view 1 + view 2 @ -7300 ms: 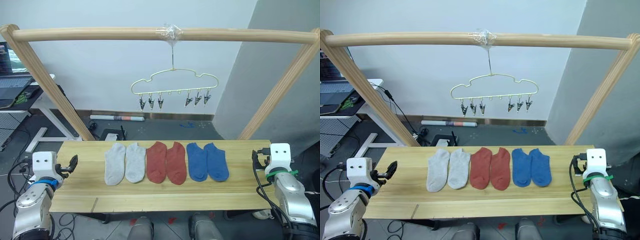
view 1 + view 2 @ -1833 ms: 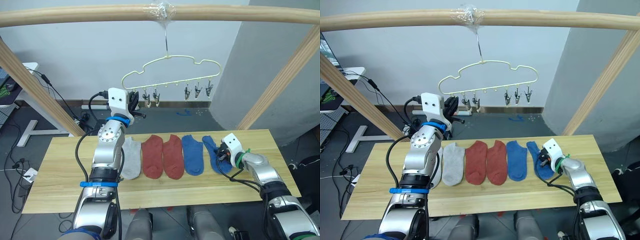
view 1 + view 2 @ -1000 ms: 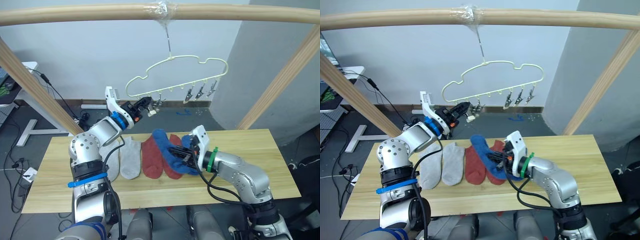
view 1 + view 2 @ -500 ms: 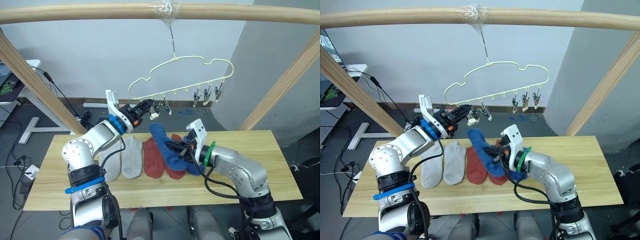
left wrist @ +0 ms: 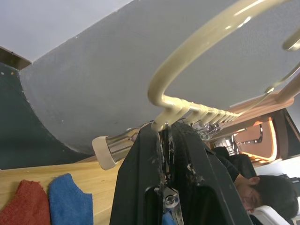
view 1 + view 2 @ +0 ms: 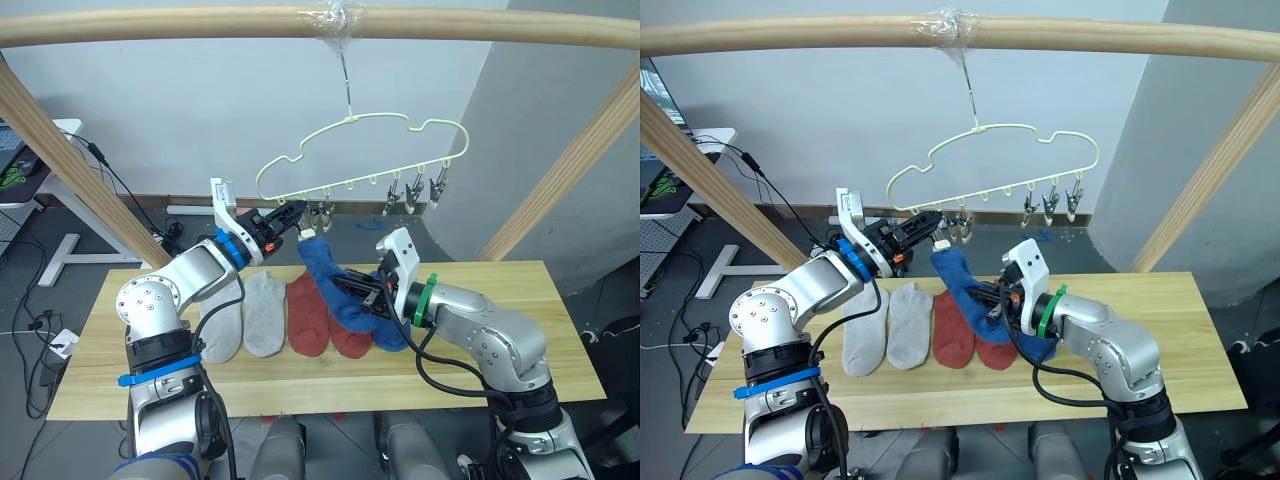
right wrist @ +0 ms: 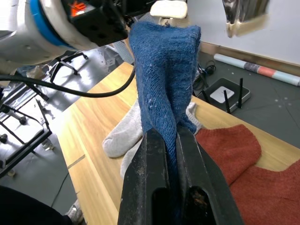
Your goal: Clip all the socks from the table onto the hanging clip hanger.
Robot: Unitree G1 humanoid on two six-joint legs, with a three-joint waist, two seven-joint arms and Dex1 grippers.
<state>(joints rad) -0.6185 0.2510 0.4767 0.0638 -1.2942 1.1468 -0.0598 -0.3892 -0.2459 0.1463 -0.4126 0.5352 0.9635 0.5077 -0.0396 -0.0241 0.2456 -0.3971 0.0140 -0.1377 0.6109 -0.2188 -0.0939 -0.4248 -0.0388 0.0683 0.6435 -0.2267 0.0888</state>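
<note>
Sock (image 6: 330, 277) pinched in right gripper (image 6: 352, 292) may miss the clip (image 6: 313, 219) squeezed by left gripper (image 6: 293, 216) if hanger (image 6: 360, 155) swings.

We see one blue sock (image 6: 962, 280) lifted off the table (image 6: 1160, 330), bunched and upright, its top just under a dark clip at the left end of the pale-yellow clip hanger (image 6: 990, 160), which hangs tilted. Two light grey socks (image 6: 885, 325), two rust red socks (image 6: 965, 335) and the second blue sock (image 6: 1040, 349) lie flat mid-table.
</note>
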